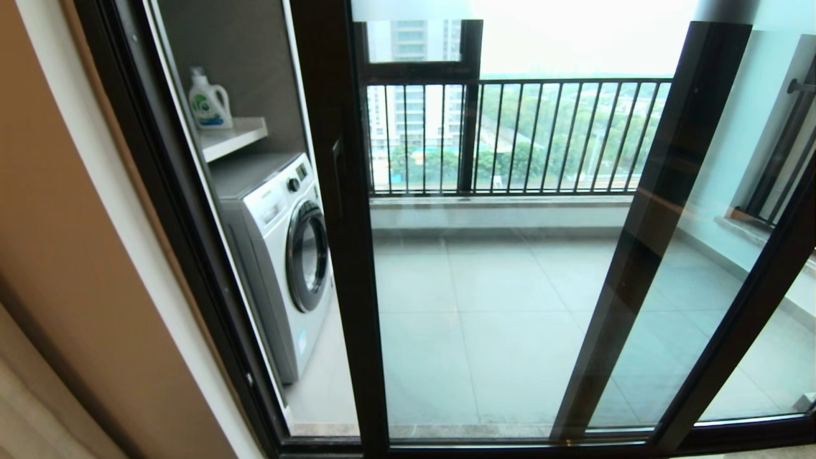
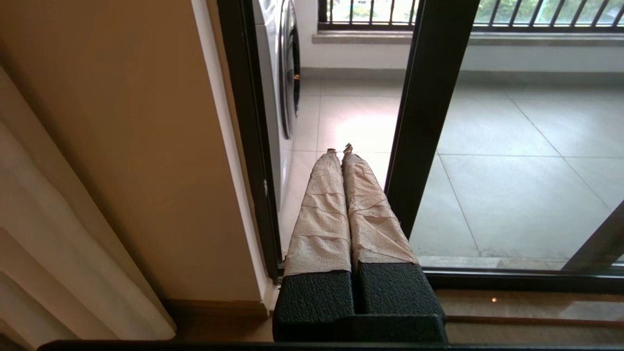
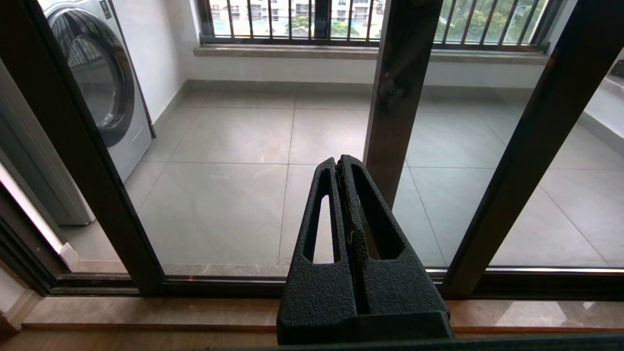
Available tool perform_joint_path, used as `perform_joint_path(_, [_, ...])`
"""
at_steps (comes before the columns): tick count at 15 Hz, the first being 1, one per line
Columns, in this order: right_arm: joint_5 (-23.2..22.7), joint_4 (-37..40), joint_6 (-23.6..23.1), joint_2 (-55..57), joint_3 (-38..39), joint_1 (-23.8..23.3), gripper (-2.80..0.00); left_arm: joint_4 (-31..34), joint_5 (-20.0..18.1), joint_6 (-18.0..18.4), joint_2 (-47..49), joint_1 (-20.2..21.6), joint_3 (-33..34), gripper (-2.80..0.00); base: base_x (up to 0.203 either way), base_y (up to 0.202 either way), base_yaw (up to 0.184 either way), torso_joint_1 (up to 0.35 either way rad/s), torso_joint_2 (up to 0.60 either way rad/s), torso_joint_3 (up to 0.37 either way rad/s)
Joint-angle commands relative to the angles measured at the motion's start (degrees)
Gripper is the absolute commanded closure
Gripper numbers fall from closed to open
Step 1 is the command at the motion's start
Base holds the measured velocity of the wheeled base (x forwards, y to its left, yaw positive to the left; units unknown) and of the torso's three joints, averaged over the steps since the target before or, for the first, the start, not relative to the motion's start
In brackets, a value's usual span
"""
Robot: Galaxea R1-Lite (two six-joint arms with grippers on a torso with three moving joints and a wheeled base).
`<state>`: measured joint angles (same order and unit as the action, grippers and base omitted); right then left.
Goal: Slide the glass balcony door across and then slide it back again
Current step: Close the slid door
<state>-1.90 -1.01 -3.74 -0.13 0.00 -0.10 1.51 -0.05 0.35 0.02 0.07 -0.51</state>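
- Grey balcony tiles fill the outlook beyond the glass, with a tan wall at your 9 o'clock indoors.
- At 10 o'clock you have a white washing machine under a shelf holding a detergent bottle.
- Your target, the glass balcony door, runs from its dark stile at about 11 o'clock across to 1 o'clock; its slim pull handle sits on that left stile.
- The left gripper, fingers wrapped in tan tape and pressed together with nothing between them, is held level well above the floor track, just beside the stile.
- The right gripper is likewise clamped on nothing, level before the middle of the pane.
- I judge neither has touched the door yet, so the slide looks unstarted.
- Bring one gripper up to handle height, set a finger against the handle's edge, and push parallel to the track; pressing into the glass would bind the panel.
- At 12 o'clock the black railing backs the balcony; a second dark-framed panel stands at 2 o'clock.
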Motion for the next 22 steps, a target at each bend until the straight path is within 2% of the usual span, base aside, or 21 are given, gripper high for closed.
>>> perform_joint_path(1, [-0.03, -0.04, -0.04, 0.13, 0.70, 0.01, 0.00, 0.02, -0.11, -0.11, 1.12, 0.01, -3.39, 0.00, 0.000, 0.000, 0.000, 0.000, 0.00, 0.000])
perform_joint_path(4, [-0.03, -0.04, -0.04, 0.13, 0.70, 0.01, 0.00, -0.32, -0.80, -2.06, 12.76, 0.01, -13.65, 0.00, 0.000, 0.000, 0.000, 0.000, 0.00, 0.000])
perform_joint_path(6, [-0.03, -0.04, -0.04, 0.13, 0.70, 0.01, 0.00, -2.59, -2.82, -2.95, 21.23, 0.01, -19.16, 0.00, 0.000, 0.000, 0.000, 0.000, 0.00, 0.000])
perform_joint_path(10, [-0.03, -0.04, -0.04, 0.13, 0.70, 0.01, 0.00, -9.27, -7.93, -3.38, 37.31, 0.01, -27.22, 0.00, 0.000, 0.000, 0.000, 0.000, 0.00, 0.000])
perform_joint_path(12, [-0.03, -0.04, -0.04, 0.13, 0.70, 0.01, 0.00, -12.87, -8.99, -3.08, 46.45, 0.00, -31.69, 0.00, 0.000, 0.000, 0.000, 0.000, 0.00, 0.000])
perform_joint_path(15, [-0.03, -0.04, -0.04, 0.13, 0.70, 0.01, 0.00, -21.61, -9.49, -3.06, 60.09, -0.11, -37.66, 0.00, 0.000, 0.000, 0.000, 0.000, 0.00, 0.000])
perform_joint_path(18, [-0.03, -0.04, -0.04, 0.13, 0.70, 0.01, 0.00, -27.75, -9.39, -3.96, 70.59, -3.02, -43.28, 0.00, 0.000, 0.000, 0.000, 0.000, 0.00, 0.000])
perform_joint_path(22, [-0.03, -0.04, -0.04, 0.13, 0.70, 0.01, 0.00, -29.28, -9.11, -6.35, 79.80, -7.46, -52.02, 0.00, 0.000, 0.000, 0.000, 0.000, 0.00, 0.000])
